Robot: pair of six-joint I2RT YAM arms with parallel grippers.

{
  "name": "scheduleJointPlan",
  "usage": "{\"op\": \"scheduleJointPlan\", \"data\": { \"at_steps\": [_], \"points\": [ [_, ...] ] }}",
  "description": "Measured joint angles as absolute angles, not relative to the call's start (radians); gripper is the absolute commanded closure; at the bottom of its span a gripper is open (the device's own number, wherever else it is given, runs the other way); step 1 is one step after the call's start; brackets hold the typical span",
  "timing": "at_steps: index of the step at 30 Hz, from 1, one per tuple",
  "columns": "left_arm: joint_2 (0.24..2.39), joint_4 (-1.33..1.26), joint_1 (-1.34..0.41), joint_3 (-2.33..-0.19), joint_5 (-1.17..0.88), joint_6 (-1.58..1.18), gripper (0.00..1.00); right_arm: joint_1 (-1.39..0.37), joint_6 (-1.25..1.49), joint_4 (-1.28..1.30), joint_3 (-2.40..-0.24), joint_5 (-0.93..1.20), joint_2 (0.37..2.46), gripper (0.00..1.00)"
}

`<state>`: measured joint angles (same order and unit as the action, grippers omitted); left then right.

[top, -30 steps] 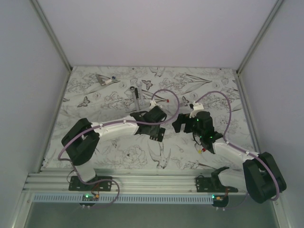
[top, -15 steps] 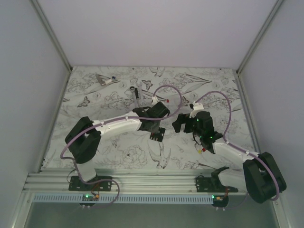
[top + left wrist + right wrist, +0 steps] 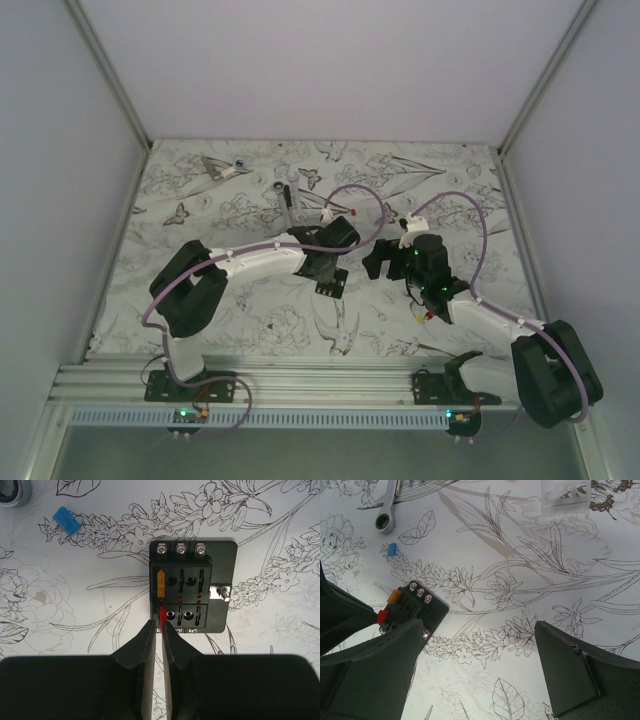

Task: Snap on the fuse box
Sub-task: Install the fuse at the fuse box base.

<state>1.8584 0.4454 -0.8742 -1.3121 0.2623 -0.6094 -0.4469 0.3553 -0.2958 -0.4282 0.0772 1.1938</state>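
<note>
The fuse box (image 3: 192,587) is a small black box lying flat on the flower-print table, with its slotted face up. It also shows in the right wrist view (image 3: 417,607) and in the top view (image 3: 330,285). An orange fuse (image 3: 161,584) sits in one slot. My left gripper (image 3: 160,628) hangs right over the box's near left corner, its jaws drawn almost together on a red fuse (image 3: 163,615) at a slot there. My right gripper (image 3: 477,630) stands wide open and holds nothing, just right of the box.
A clear plastic cover (image 3: 565,497) lies further back on the table. A loose blue fuse (image 3: 66,521) and a metal wrench (image 3: 385,522) lie beyond the box. Another small metal part (image 3: 222,167) lies at the far left.
The left arm's elbow has swung to the right while its wrist stayed over the fuse box. The right arm and the box have not moved.
</note>
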Motion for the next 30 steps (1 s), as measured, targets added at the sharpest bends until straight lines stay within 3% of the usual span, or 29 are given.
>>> {"op": "scheduleJointPlan", "data": {
  "at_steps": [8,30],
  "points": [
    [1.858,0.446,-0.874,-1.316,0.257,-0.614,0.81,-0.447,0.355,-0.296,-0.428,0.077,1.194,0.00],
    [1.890,0.447,-0.862,-1.335,0.233,-0.636,0.84,-0.447,0.356,-0.296,-0.426,0.077,1.194,0.00]
  ]
}}
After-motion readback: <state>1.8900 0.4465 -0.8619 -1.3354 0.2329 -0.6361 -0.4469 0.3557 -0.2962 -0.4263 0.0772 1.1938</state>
